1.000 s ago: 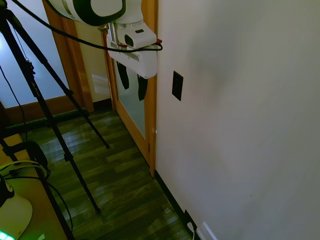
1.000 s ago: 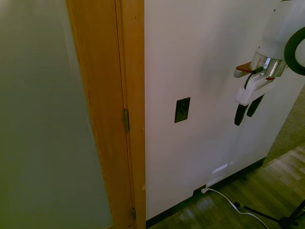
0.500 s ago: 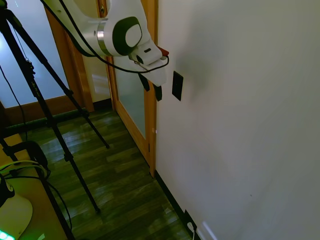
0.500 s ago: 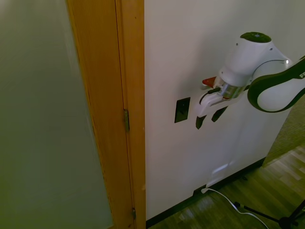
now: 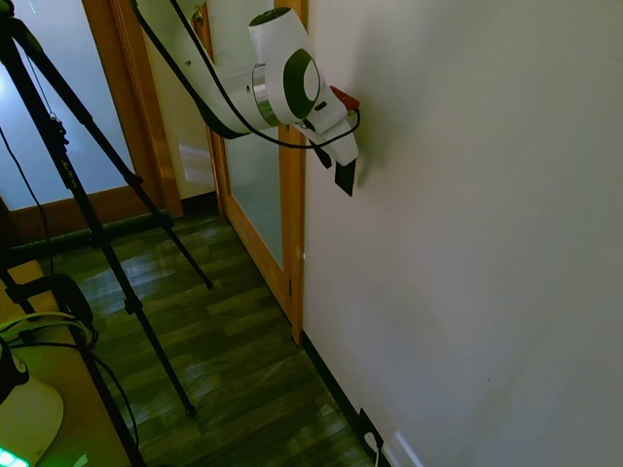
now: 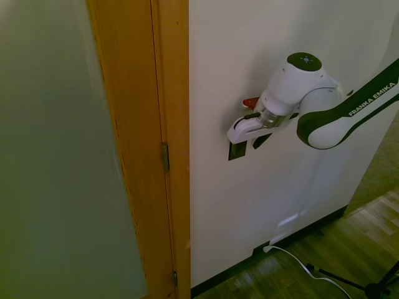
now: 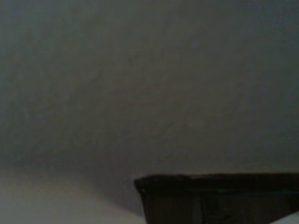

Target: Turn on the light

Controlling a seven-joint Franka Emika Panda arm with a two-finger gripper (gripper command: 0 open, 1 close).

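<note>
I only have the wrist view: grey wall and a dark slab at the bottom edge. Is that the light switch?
Observer: Most likely. The second exterior view shows the gripper right at the black switch plate, hiding its upper part.
Operator: What's beside it?
Observer: A wooden door frame, on the side away from the arm.
Operator: Any other dark plate nearby?
Observer: Only a socket down by the floor, with a white plug.
</note>
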